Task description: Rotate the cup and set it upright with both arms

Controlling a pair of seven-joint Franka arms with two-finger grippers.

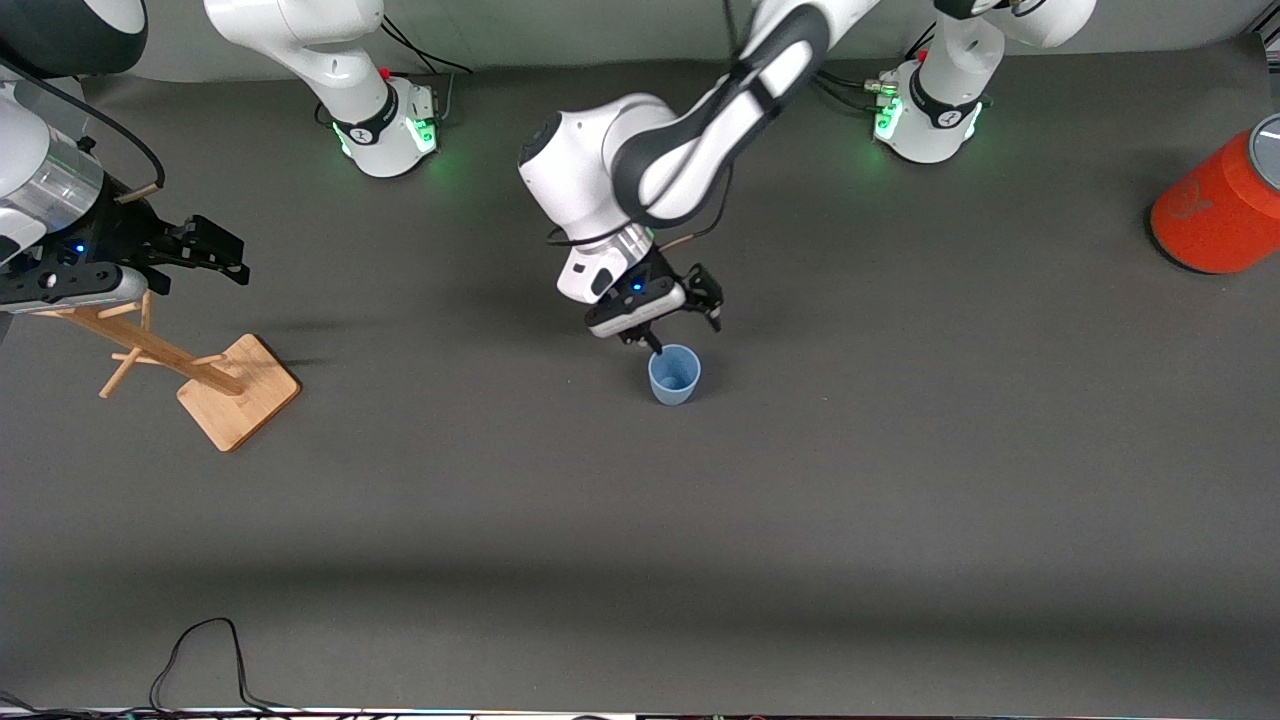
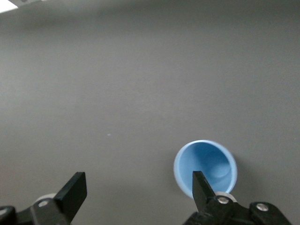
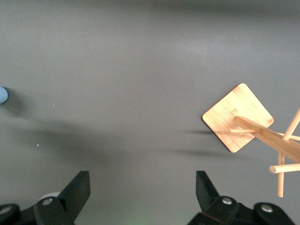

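White jointed arms (image 1: 640,160), dark grey joint bands, green-lit bases (image 1: 395,135), black pincers (image 1: 682,310), silver screws, black cables

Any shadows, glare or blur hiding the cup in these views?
Front view: even light, soft shadows, cup sharp below the open left gripper. Left wrist view: cup clear, one fingertip overlapping it. Right wrist view: cup cropped at the edge, right gripper open.

— Where's the small light-blue handleless tumbler (image 1: 674,374)?
— Near the middle of the grey table, standing upright on its base, open mouth up.

— What does it look like?
— Plain, matte, slightly tapered toward the bottom. In the left wrist view (image 2: 205,168) the inside shows smooth and empty.

— Anything touching it?
— One black fingertip sits at its rim; whether they touch, I cannot tell.
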